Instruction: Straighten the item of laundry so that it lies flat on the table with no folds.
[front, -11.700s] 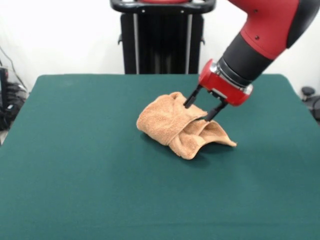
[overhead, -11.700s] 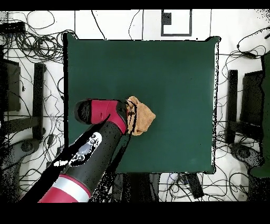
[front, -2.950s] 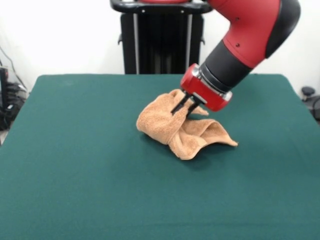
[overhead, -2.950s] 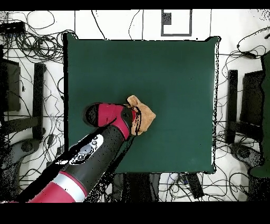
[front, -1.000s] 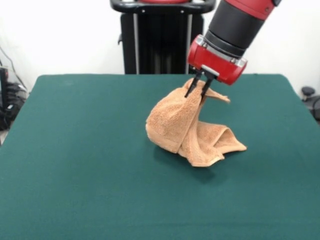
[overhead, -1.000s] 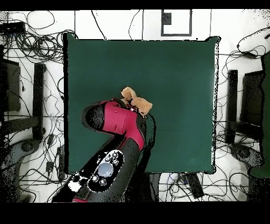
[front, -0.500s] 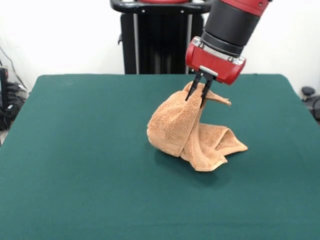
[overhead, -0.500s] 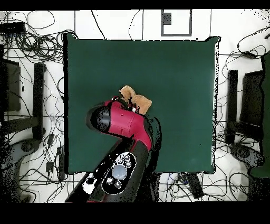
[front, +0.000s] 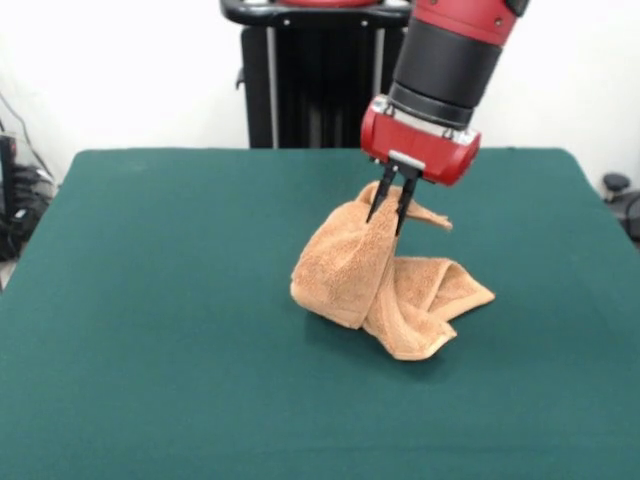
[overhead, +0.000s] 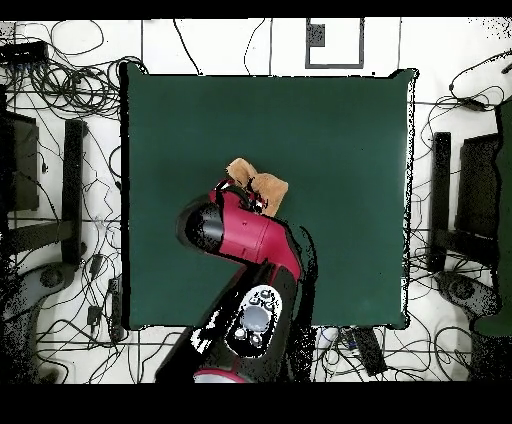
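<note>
Front view: gripper (front: 391, 207) pinches the towel (front: 385, 275) at a raised fold, likely so the layers hang apart; the rest sags bunched onto the table (front: 160, 300). Overhead view: arm (overhead: 245, 240) covers most of the towel (overhead: 262, 186), which sits near the table's (overhead: 350, 140) middle

The towel (front: 375, 265) was orange-tan, apparently unpatterned; the table (front: 170, 300) dark green; the gripper (front: 387, 213) red-bodied with black fingers.

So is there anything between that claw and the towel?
No. In the front view the gripper is shut on the towel, pinching a raised fold.
</note>
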